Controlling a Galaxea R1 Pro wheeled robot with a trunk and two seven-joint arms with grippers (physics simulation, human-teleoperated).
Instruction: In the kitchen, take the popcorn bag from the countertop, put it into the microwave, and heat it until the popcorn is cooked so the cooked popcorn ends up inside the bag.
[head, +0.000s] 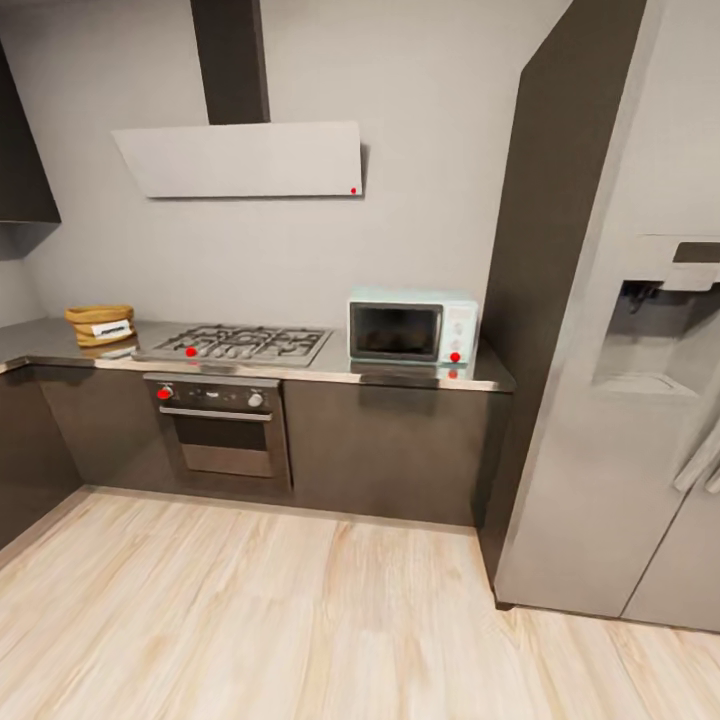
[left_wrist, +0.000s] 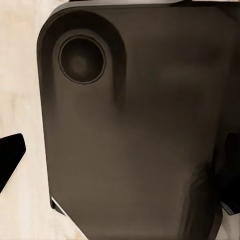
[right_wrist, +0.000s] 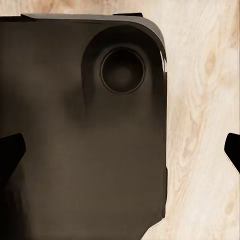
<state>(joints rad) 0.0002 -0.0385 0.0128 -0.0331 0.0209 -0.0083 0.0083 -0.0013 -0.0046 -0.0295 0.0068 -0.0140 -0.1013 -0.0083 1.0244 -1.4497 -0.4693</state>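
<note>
Sitting on countertop (head: 330, 372) left end, popcorn bag (head: 99, 325), microwave (head: 412, 328) far right

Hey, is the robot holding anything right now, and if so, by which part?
Nothing is held. The popcorn bag sits on the countertop, left of the hob, far from the robot.

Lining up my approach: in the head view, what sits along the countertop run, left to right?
popcorn bag → gas hob → microwave → dark tall panel → fridge

Gas hob (head: 238, 343), oven (head: 218, 425), fridge (head: 620, 400)
</note>
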